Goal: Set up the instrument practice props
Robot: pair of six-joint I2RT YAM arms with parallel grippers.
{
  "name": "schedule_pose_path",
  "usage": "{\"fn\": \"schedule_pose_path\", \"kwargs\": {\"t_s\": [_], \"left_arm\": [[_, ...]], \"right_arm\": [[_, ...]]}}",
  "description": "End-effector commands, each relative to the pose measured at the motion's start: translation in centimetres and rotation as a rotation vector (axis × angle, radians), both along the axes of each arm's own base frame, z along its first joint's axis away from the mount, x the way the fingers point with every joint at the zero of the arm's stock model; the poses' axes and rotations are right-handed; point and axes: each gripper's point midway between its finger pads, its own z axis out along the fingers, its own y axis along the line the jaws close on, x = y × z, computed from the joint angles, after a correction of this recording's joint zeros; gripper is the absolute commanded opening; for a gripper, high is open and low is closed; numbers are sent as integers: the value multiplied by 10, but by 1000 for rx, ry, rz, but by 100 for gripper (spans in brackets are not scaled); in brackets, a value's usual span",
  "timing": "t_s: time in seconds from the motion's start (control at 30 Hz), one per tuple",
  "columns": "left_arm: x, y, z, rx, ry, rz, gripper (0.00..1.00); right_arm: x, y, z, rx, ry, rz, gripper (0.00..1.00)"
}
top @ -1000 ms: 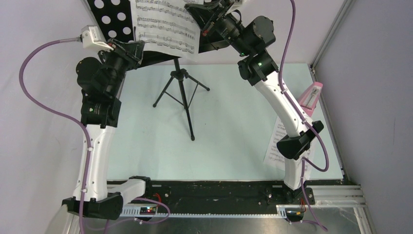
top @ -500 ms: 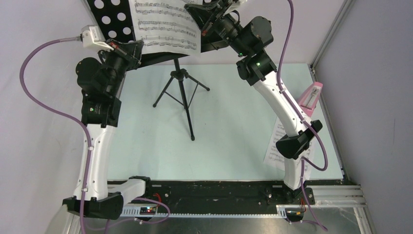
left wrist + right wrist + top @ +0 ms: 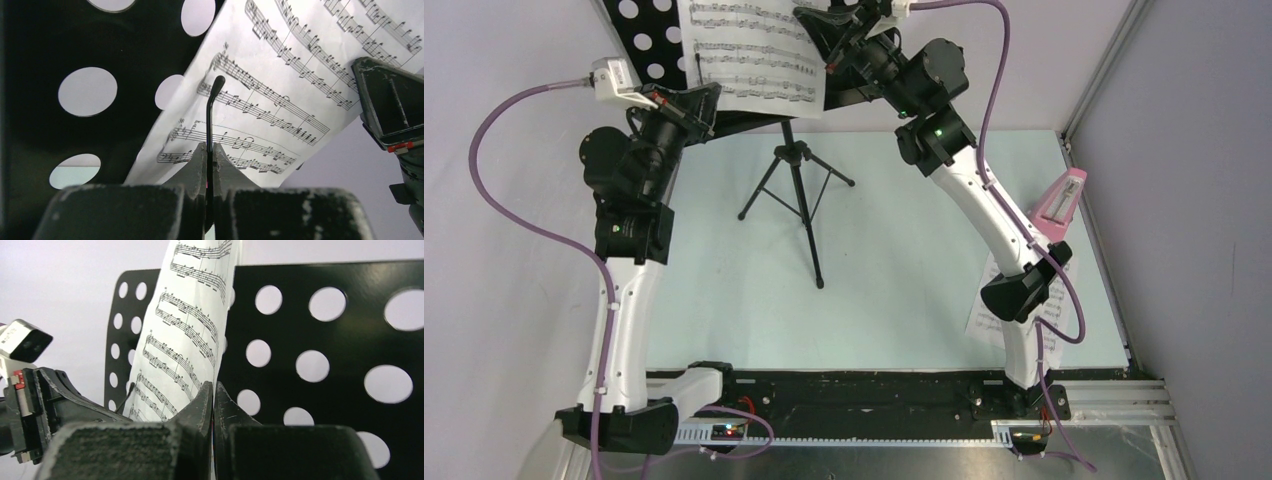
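The black music stand stands at the back, its hole-punched desk [image 3: 652, 40] above its tripod legs [image 3: 802, 200]. My right gripper [image 3: 824, 42] is shut on the edge of a white sheet-music page [image 3: 749, 55] and holds it against the desk [image 3: 325, 340]; the right wrist view shows the page [image 3: 185, 335] pinched between the fingers. My left gripper [image 3: 696, 100] is shut on the stand's thin black wire page holder [image 3: 210, 115], in front of the page [image 3: 280, 75]. The pink metronome [image 3: 1064, 200] stands at the table's right edge.
A second sheet-music page [image 3: 1009, 310] lies on the table at the right, partly under the right arm. White walls close in behind the stand and at the left. A metal frame rail [image 3: 1104, 270] runs along the right edge.
My right gripper has moved left with the page, sliding it leftward across the desk. My left gripper has just shut on the wire holder, nearly still.
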Motion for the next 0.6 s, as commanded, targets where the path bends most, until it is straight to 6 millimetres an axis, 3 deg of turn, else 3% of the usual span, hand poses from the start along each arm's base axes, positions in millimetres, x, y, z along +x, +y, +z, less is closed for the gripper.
{"fn": "schedule_pose_path", "kwargs": {"t_s": [0.0,0.4,0.57], "left_arm": [[-14,-8,20,8,-81,-55,0],[-19,-10,15,-4,-78,-65,0],[-23,-6,13,-2,-82,-47,0]], "right_arm": [[-34,-8,42,64,-179,14,0],[-67,26,31,-29,-304,102,0],[-70,36,25,-26,-308,114,0]]}}
